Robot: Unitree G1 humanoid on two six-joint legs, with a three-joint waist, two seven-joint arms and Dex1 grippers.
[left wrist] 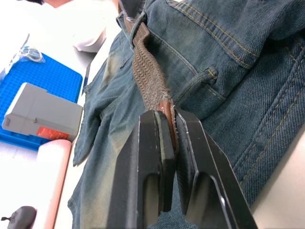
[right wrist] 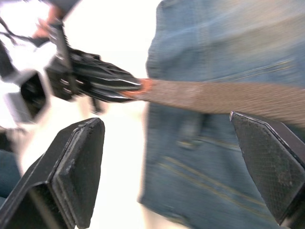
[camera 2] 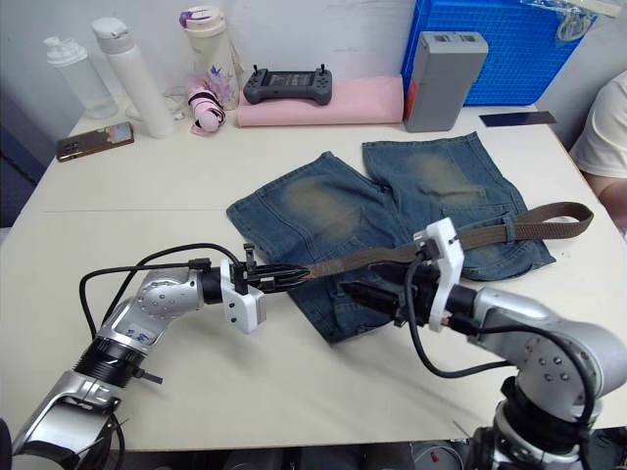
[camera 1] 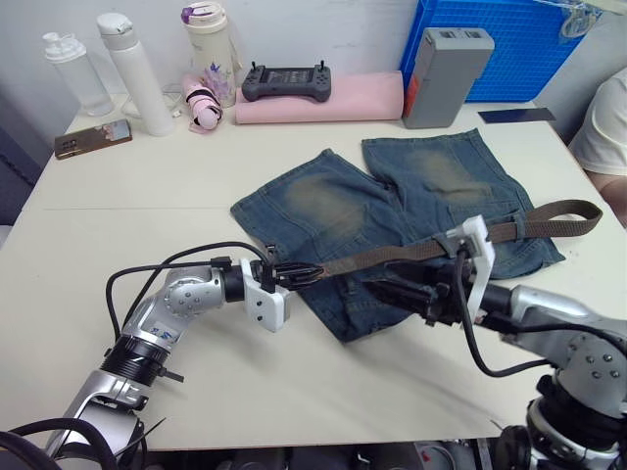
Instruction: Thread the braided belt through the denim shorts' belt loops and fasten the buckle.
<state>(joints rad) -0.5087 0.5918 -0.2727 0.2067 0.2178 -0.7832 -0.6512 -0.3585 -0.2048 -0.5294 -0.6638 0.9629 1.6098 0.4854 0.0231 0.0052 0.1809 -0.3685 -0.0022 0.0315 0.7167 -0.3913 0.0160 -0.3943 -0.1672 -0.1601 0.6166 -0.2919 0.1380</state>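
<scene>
Premises appear to be a robot lab or test room. A plain pale work table (camera 1: 147, 196) stands against a white wall. Along its far edge sit a handheld controller (camera 1: 285, 80), a grey battery pack (camera 1: 446, 63), a blue plastic crate (camera 1: 524, 44), a phone (camera 1: 93, 138) and several drink bottles (camera 1: 137, 73). A seated person (camera 1: 605, 122) is partly visible at the right edge.

Left gripper (camera 1: 306, 273) pinches closed, arm reaching inward; right gripper (right wrist: 167, 162) spreads wide, pointing toward it
</scene>
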